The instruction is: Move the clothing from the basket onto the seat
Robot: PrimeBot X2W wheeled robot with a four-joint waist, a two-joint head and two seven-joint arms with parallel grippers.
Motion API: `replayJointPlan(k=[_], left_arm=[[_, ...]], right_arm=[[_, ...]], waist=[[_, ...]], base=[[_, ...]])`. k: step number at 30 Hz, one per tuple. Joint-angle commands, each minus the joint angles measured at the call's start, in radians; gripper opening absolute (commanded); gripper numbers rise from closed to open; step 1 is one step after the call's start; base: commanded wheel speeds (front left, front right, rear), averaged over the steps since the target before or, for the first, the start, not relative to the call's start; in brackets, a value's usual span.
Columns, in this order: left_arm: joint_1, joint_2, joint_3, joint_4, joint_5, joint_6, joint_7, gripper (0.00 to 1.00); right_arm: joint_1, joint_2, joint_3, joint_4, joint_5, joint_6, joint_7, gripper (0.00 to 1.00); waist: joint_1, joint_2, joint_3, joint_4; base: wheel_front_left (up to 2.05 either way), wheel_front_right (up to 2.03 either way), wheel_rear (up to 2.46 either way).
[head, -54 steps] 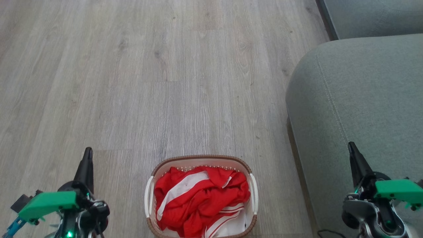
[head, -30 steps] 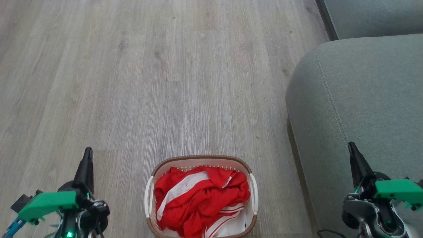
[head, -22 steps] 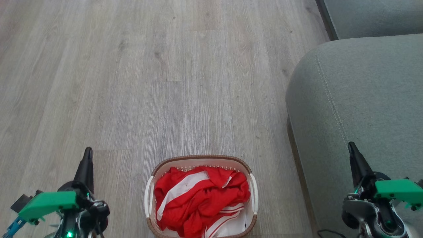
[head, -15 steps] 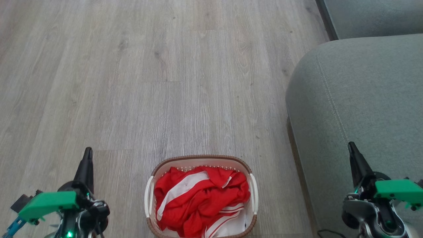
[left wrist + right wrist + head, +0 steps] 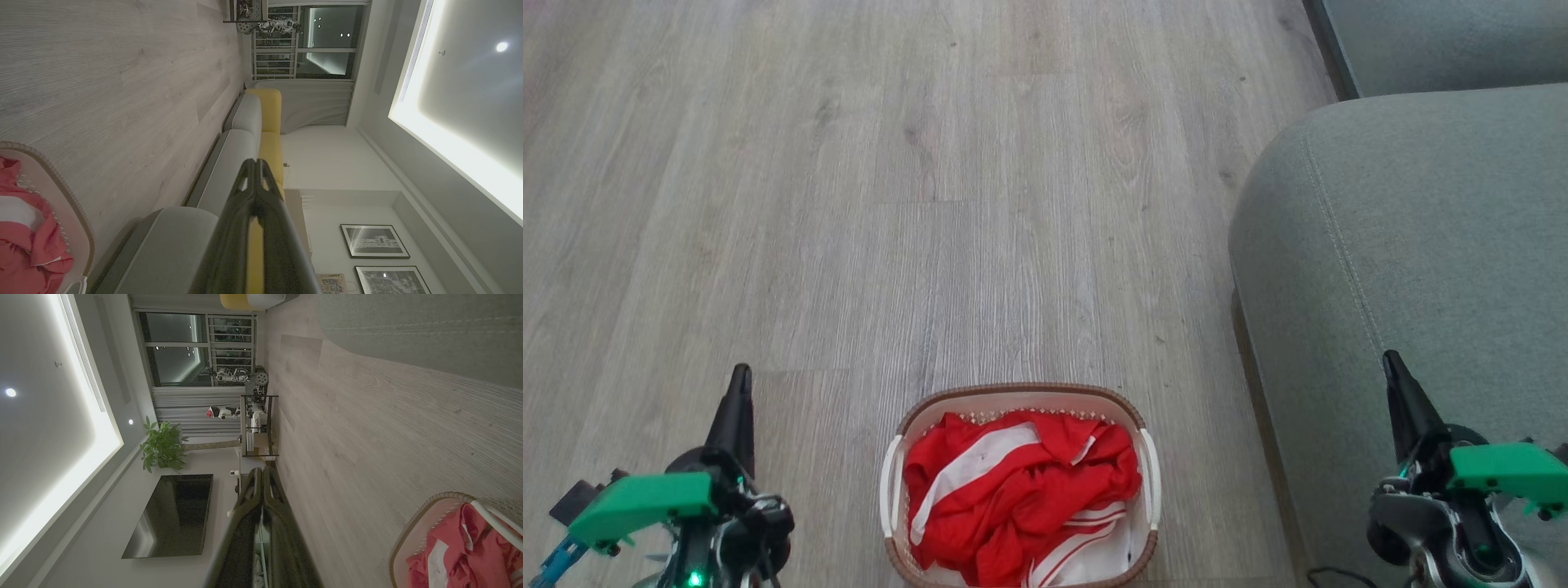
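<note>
Head view: grey wood-plank floor point(image 5: 931, 204). White basket point(image 5: 1013, 389) stands on it beside the seat point(image 5: 1421, 229), apart from its rounded edge. Red clothing point(image 5: 1021, 490) heaped inside the basket. Left gripper point(image 5: 740, 376) against floor, right gripper point(image 5: 1390, 359) against seat; fingers pressed together, empty. Wrist views: potted plant point(image 5: 162, 448), black screen point(image 5: 171, 516), window point(image 5: 175, 355), framed pictures point(image 5: 374, 241), yellow cushions point(image 5: 269, 110).
</note>
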Motion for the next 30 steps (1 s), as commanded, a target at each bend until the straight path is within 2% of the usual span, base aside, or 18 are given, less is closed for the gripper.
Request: replayJointPlan(k=[1,3,4,7,18,30], left_arm=[[-0.05,0.008,0.036,-0.027,0.004,-0.007,0.008,0.0],[-0.05,0.008,0.036,-0.027,0.004,-0.007,0.008,0.0],[0.0,0.0,0.0,0.001,0.0,0.0,0.0,1.0],[0.02,-0.004,-0.003,0.043,0.0,0.001,-0.002,1.0],[0.017,-0.003,-0.019,0.018,0.009,0.0,-0.034,1.0],[0.013,-0.002,-0.028,-0.03,0.104,0.0,-0.069,1.0]], right_arm=[[-0.051,-0.003,0.019,-0.032,-0.002,0.0,0.003,0.0],[-0.051,-0.003,0.019,-0.032,-0.002,0.0,0.003,0.0],[0.0,0.0,0.0,0.001,0.0,0.0,0.0,1.0],[0.019,0.002,0.005,0.042,0.0,0.0,-0.001,1.0],[0.02,-0.004,0.026,0.002,-0.019,0.0,-0.031,1.0],[0.017,-0.019,0.046,-0.058,-0.077,0.0,-0.069,1.0]], waist=[[0.0,0.0,0.0,0.0],[0.0,0.0,0.0,0.0],[0.0,0.0,0.0,0.0],[0.0,0.0,0.0,0.0],[0.0,0.0,0.001,0.0],[0.0,0.0,0.003,-0.002]], base=[[0.0,0.0,0.0],[0.0,0.0,0.0],[0.0,0.0,0.0],[0.0,0.0,0.0],[0.0,0.0,0.0],[0.0,0.0,0.0]])
